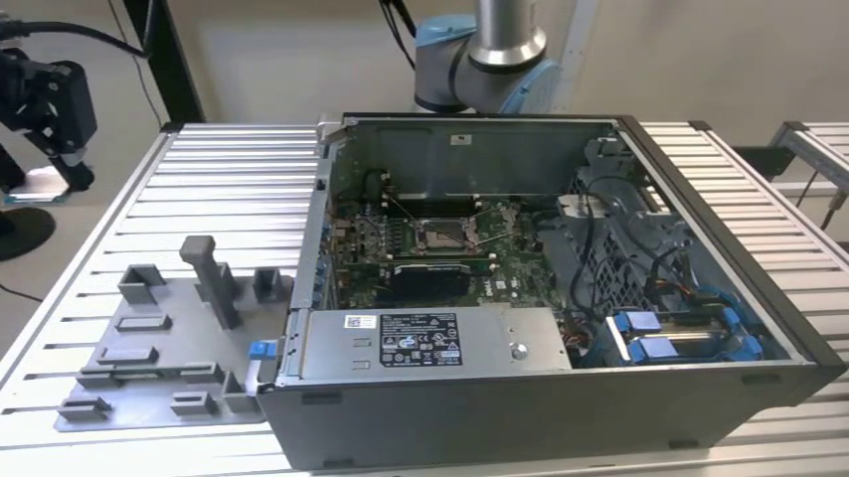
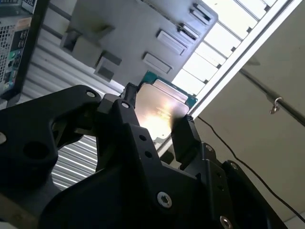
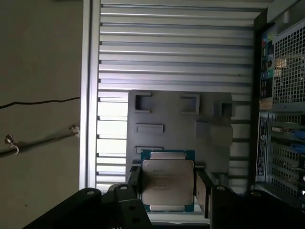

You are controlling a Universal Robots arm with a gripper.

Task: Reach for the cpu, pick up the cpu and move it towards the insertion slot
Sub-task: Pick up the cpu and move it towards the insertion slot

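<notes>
First wrist view: claw (image 3: 168,185) clenched on the cpu (image 3: 167,175), held clear of the fixture (image 3: 181,131).
Thin, light, stiff, likely fragile; best gripped by opposite edges, as here, sparing both faces.

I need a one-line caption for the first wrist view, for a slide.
The gripper holds the cpu between its fingers, with the grey fixture plate and slatted table beyond.
</notes>
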